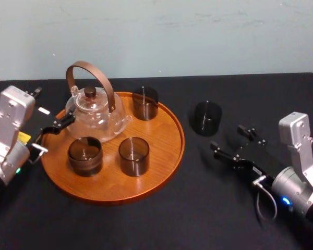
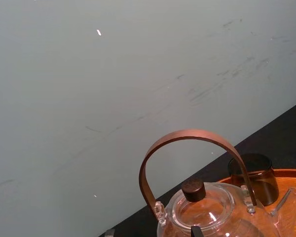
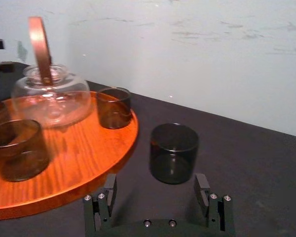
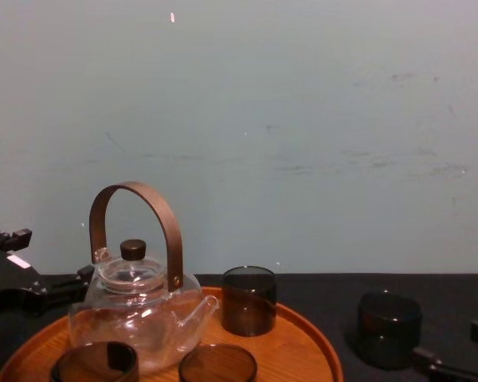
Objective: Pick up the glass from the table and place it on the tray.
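The glass (image 1: pixel 207 118) is a dark smoked tumbler. It stands upright on the black table (image 1: pixel 198 208), to the right of the round wooden tray (image 1: pixel 109 182). My right gripper (image 1: pixel 228 138) is open, low over the table just right of the glass and nearer me, pointing at it. In the right wrist view the glass (image 3: pixel 173 153) stands just beyond the gripper (image 3: pixel 155 195), with nothing between the fingers. The chest view shows the glass (image 4: pixel 389 328) right of the tray (image 4: pixel 303 338). My left gripper (image 1: pixel 52 135) rests open at the tray's left rim.
On the tray stand a glass teapot (image 1: pixel 96 112) with a brown arched handle and three more dark glasses: back right (image 1: pixel 145 102), front left (image 1: pixel 85 155) and front middle (image 1: pixel 134 155). Bare wood shows on the tray's right side (image 1: pixel 164 140). A pale wall rises behind the table.
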Controlling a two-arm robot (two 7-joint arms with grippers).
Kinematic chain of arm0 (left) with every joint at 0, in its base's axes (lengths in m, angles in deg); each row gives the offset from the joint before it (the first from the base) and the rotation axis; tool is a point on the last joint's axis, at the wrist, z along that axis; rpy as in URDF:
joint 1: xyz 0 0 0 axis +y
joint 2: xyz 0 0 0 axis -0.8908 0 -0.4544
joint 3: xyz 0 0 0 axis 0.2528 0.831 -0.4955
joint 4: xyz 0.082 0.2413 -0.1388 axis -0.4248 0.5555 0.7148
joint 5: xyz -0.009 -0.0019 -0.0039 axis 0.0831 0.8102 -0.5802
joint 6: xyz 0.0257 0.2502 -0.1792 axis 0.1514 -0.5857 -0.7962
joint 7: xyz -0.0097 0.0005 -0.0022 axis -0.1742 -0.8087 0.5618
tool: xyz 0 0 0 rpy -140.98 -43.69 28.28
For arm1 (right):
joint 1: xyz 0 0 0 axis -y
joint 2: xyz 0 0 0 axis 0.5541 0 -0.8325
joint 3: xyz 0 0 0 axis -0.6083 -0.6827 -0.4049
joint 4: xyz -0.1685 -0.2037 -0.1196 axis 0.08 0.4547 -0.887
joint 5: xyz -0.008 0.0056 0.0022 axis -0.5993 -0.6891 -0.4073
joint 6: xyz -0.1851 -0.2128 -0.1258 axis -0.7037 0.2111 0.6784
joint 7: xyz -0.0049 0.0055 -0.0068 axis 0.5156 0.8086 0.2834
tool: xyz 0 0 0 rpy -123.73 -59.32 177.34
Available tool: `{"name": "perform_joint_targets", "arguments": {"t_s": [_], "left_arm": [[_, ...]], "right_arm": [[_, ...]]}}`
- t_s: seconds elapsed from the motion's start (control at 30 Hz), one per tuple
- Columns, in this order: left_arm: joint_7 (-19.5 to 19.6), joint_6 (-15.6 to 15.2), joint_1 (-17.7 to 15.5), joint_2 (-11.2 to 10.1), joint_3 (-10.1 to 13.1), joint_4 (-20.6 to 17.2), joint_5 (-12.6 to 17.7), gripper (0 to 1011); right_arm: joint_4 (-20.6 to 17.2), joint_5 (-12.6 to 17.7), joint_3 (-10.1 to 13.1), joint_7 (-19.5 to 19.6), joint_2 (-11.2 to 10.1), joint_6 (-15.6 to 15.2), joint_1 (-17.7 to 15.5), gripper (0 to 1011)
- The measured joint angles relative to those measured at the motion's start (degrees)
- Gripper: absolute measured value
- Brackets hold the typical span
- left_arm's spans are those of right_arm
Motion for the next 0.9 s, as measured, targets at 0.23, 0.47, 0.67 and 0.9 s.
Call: {"name": "perform_joint_targets", "arguments": {"t_s": [0.23,0.47,0.67,0.9], "left_arm": [[0.00,0.00,0.00,0.00,0.00,0.00,0.00,1001],[0.00,0.00,0.00,0.00,0.00,0.00,0.00,1001],[0.00,0.00,0.00,0.00,0.00,0.00,0.00,1001],[0.00,0.00,0.00,0.00,0.00,0.00,0.00,1001]], "right_arm": [[2.33,-0.71,0.44,0.12,0.91,-0.32,1.91,1002],[5.62,-1.22,0.37,-0.24,2.27,-0.24,4.67,1002],[8.85,-1.83,0.02,-0.55,3.39,-0.09,7.27,1002],[12.35,-2.10,-0.45,-1.25,4.60,0.17,10.12,1002]]}}
